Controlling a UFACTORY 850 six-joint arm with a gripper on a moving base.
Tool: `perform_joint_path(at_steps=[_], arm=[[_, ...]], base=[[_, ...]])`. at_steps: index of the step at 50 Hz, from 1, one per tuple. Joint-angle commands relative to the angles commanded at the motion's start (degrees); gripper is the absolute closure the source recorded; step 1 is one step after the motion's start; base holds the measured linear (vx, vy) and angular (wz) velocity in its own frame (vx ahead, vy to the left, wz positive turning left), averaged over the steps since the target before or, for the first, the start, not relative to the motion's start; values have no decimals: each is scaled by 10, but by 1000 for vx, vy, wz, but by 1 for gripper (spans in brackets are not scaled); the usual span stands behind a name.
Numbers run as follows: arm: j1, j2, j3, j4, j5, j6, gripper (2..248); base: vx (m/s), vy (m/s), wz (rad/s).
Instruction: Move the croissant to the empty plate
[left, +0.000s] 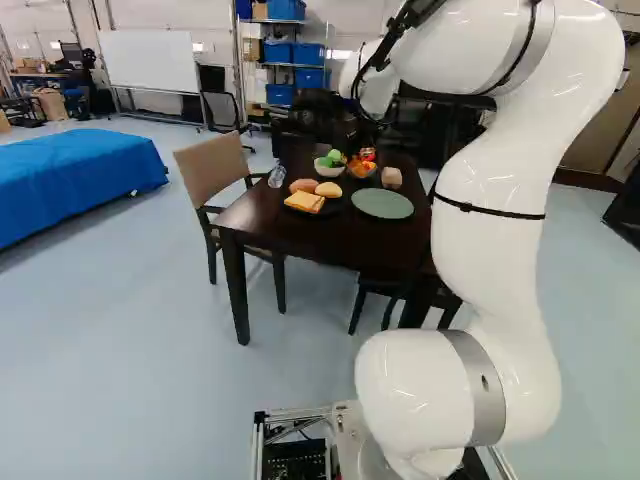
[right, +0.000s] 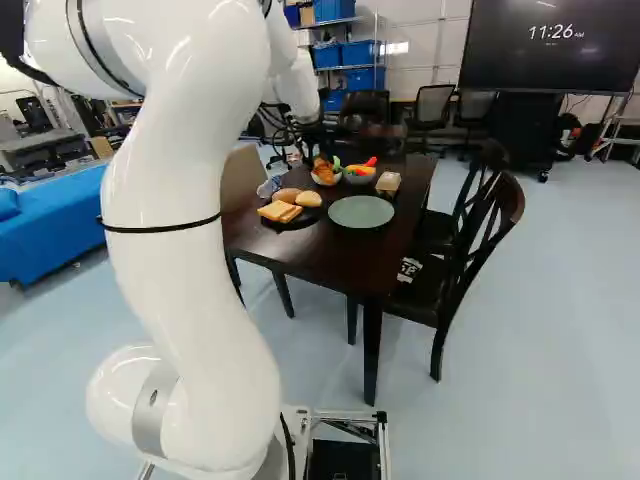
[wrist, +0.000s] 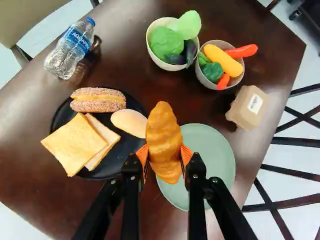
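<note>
A black gripper (wrist: 164, 156) holds the croissant (wrist: 163, 130) aloft near the pale green plate (wrist: 216, 156), a lift that should keep it clear of the sliced bread (wrist: 74, 145) on the black plate (wrist: 129, 151) beside that bare destination. The 2 fingers stand parted by the croissant's width, their orange pads (wrist: 186, 153) clamped on opposite sides, though its exact height above the green plate is hard to judge.
</note>
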Motion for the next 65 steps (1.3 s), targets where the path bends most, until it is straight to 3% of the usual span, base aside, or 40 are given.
perform_joint_path(at_steps=[48,65], arm=[[-75,-27,-34,0,0,0,152],[-84,-33,-38,0,0,0,152]], base=[[0,0,0],[0,0,0]])
